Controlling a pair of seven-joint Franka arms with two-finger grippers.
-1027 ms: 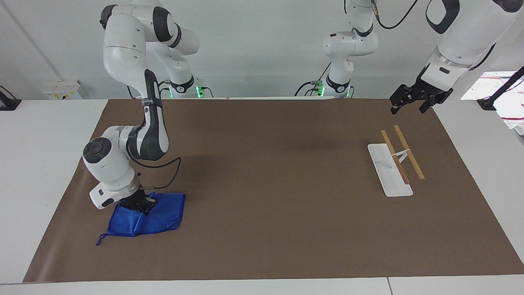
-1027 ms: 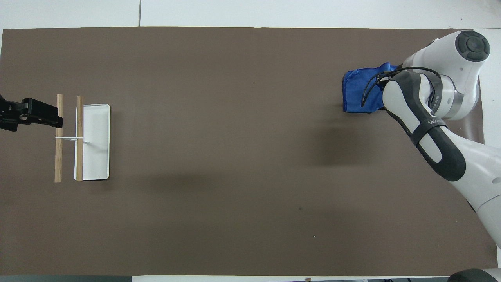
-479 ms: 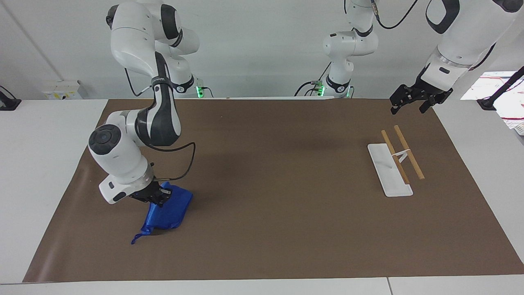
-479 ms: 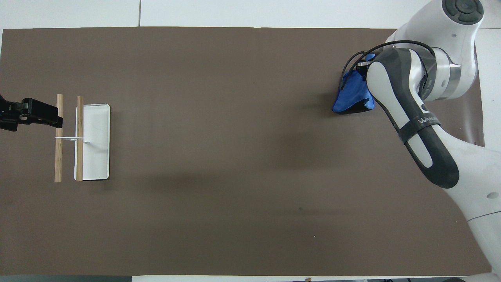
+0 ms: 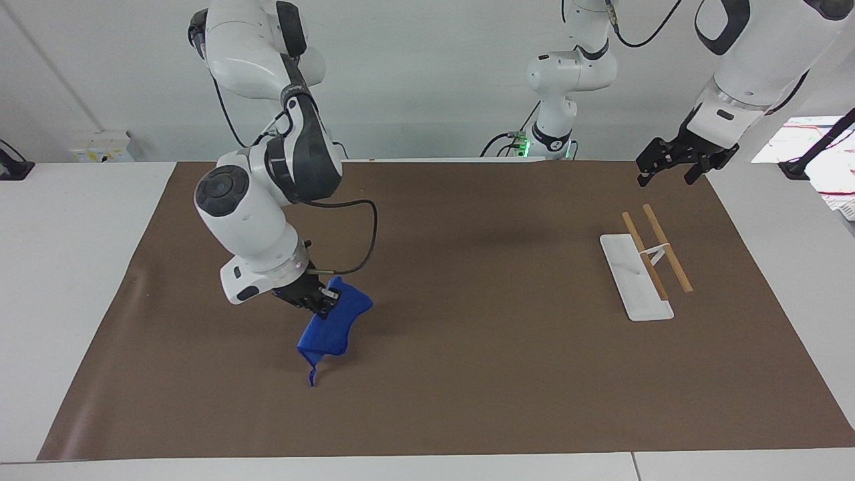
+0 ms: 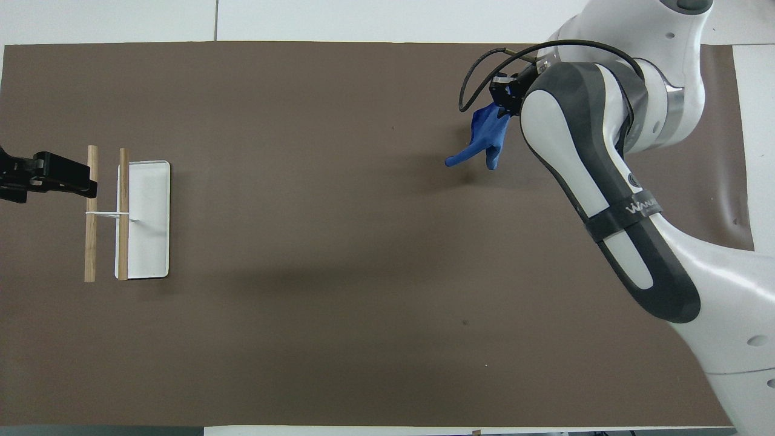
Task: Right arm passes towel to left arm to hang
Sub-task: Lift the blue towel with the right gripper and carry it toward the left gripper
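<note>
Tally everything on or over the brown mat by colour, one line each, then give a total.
Blue: 1, the towel hanging from the right gripper
White: 1, the rack base
Wood: 2, the rack's bars
Black: 2, the right gripper and the waiting left gripper
Total: 6

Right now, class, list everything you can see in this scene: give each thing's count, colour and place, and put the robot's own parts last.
towel: one, royal blue, hanging bunched from the right gripper above the brown mat, its lowest tip close to the mat
towel rack: one, white base with two wooden rails, at the left arm's end of the table
mat: one, brown, covering the table
right gripper: one, black, shut on the towel, over the mat
left gripper: one, black, open, waiting over the mat's edge beside the rack
</note>
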